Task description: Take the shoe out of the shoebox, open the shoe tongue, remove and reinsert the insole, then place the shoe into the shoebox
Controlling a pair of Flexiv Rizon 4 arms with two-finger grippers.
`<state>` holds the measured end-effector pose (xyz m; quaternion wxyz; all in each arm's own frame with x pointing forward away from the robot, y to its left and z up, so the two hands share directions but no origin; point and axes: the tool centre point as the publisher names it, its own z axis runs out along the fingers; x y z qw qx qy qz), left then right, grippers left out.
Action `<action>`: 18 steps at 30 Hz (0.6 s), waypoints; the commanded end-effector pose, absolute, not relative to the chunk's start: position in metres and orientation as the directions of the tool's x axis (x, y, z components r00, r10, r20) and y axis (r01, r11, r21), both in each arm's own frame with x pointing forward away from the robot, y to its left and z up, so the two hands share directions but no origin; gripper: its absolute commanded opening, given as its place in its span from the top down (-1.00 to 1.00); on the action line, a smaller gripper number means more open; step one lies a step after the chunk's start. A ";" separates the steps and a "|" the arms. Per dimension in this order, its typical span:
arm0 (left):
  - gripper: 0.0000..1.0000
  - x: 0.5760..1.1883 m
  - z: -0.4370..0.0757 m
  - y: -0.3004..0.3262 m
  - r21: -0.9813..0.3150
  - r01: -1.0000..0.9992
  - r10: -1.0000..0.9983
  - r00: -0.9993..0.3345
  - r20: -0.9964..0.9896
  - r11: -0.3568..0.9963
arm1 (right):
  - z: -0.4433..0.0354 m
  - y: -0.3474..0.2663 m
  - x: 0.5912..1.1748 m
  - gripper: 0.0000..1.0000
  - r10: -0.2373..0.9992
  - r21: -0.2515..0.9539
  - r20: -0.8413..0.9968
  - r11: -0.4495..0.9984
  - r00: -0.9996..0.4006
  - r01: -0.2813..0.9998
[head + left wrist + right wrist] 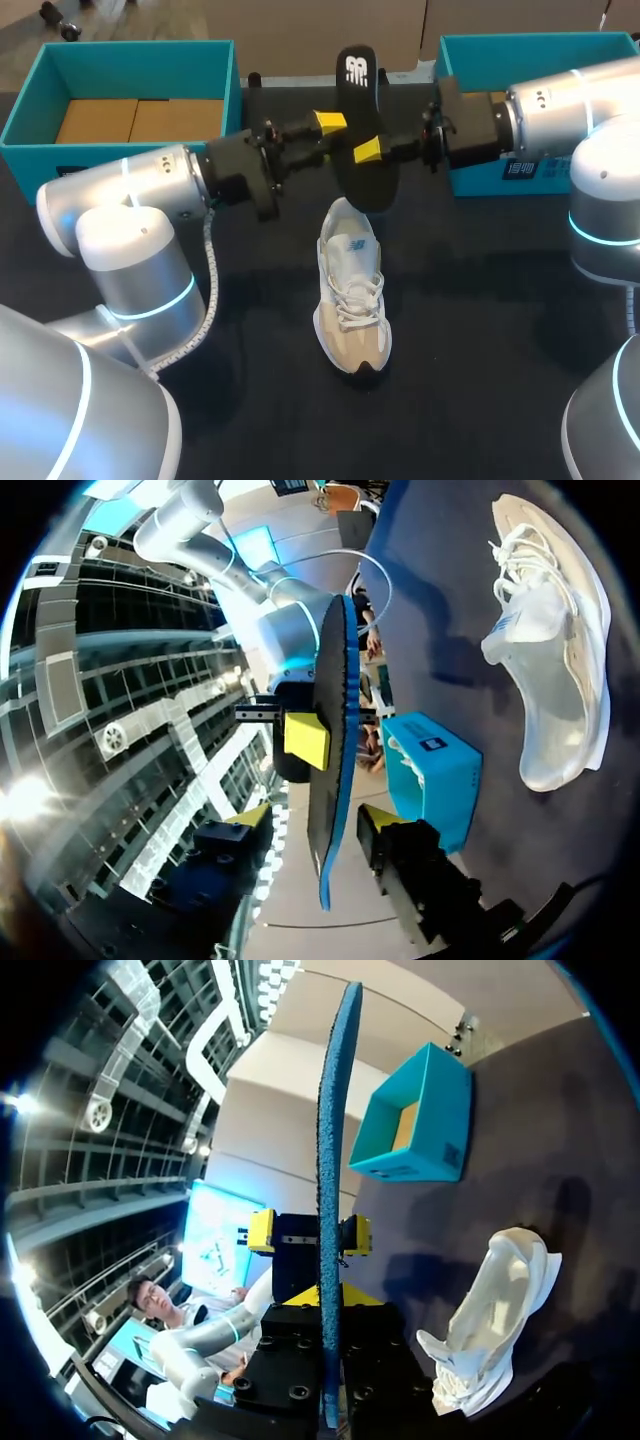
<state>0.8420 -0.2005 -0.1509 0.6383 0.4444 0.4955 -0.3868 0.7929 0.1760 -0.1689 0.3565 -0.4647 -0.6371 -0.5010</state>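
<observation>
A black insole [360, 120] with a blue underside stands upright in the air above the white and beige shoe [352, 290]. My right gripper [367, 150] is shut on the insole; in its own view the insole's edge [330, 1160] rises from between the fingers of my right gripper [330, 1300]. My left gripper [332, 123] faces it from the other side. In the left wrist view the fingers of my left gripper [318, 818] stand apart on either side of the insole [335, 730] without touching it. The shoe [555, 640] rests on its sole on the dark table.
An open teal shoebox [40, 90] with brown cardboard inside stands at the back left. A second teal box [470, 55] sits at the back right, partly behind my right arm. The dark tabletop [480, 330] spreads around the shoe.
</observation>
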 end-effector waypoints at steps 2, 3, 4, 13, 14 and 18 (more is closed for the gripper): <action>-1.00 0.840 -0.148 -0.182 0.140 0.941 -0.009 0.150 -0.989 0.306 | -0.171 0.168 0.792 1.00 0.251 0.312 0.915 0.055 -0.316 0.948; -1.00 0.841 -0.149 -0.179 0.125 0.943 0.001 0.131 -0.991 0.308 | -0.171 0.167 0.793 1.00 0.253 0.315 0.914 0.052 -0.317 0.948; -1.00 0.841 -0.150 -0.176 0.106 0.945 0.005 0.110 -0.994 0.310 | -0.171 0.166 0.793 1.00 0.254 0.320 0.912 0.047 -0.321 0.946; -1.00 0.840 -0.162 -0.157 -0.217 0.922 0.064 -0.249 -0.966 0.321 | -0.173 0.165 0.800 1.00 0.210 0.485 0.847 0.066 -0.488 0.872; -1.00 0.839 -0.163 -0.155 -0.265 0.910 0.082 -0.305 -0.949 0.320 | -0.174 0.167 0.801 1.00 0.195 0.504 0.839 0.073 -0.508 0.861; -1.00 0.840 -0.166 -0.152 -0.360 0.870 0.097 -0.412 -0.906 0.336 | -0.174 0.171 0.805 1.00 0.165 0.539 0.820 0.102 -0.549 0.836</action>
